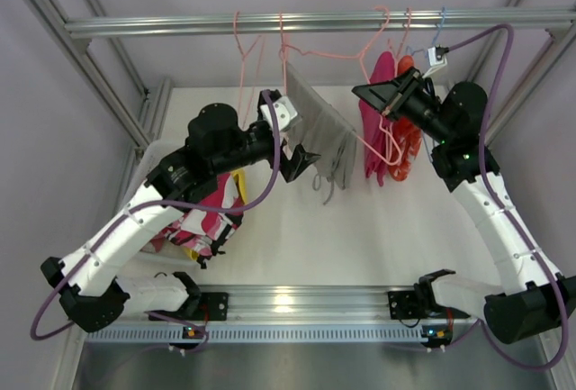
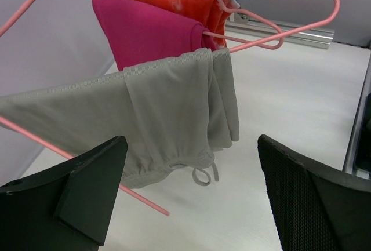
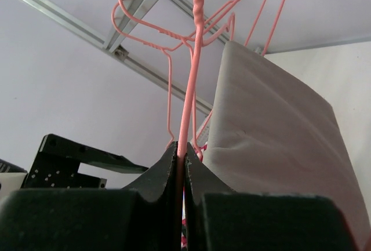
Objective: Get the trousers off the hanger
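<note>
Grey trousers (image 2: 174, 112) on pink hanger (image 3: 189, 83), left jaws open.
Right jaws pinch the wire; a hard pull may tear it free.

Soft, even, bright light leaves faint shadows on the white worktop (image 1: 378, 237), glare on the near rail (image 1: 283, 301), and close fingers (image 3: 272, 222) slightly blurred.

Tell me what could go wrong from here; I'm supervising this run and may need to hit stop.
1. The open left pincer faces the grey trousers with the pink hanger wire beside one finger; closing may trap wire with cloth.
2. The right pincer clamps only that thin wire, which could slip or twist under a pull.
</note>
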